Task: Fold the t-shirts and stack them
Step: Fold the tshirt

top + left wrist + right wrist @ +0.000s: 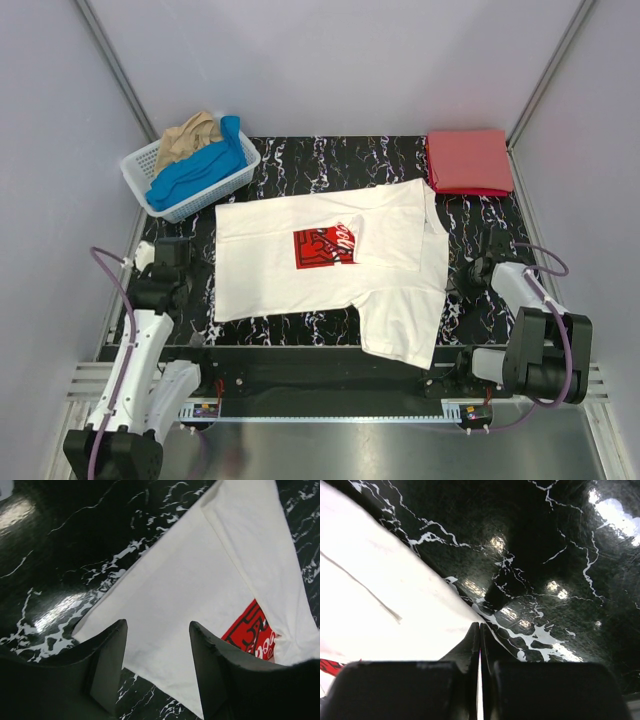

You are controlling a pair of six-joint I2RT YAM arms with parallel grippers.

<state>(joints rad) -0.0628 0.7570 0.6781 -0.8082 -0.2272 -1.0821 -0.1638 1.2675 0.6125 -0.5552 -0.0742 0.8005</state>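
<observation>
The worktop (pixel 300 160) is glossy black, veined with white like marble. The white t-shirt (pixel 280 285) carries a red rectangular print (pixel 322 247) with black and white markings. The red t-shirt (pixel 468 160) is plain. A white lattice basket (pixel 222 190) shows a bright blue t-shirt (pixel 195 172) and a tan t-shirt (pixel 185 135). The left pincer (pixel 157 625) and right pincer (pixel 479 627) are matte black.

Left claw (pixel 157 630) raised, fingers partly apart; right claw (pixel 479 630) low, fingers tight together.
</observation>
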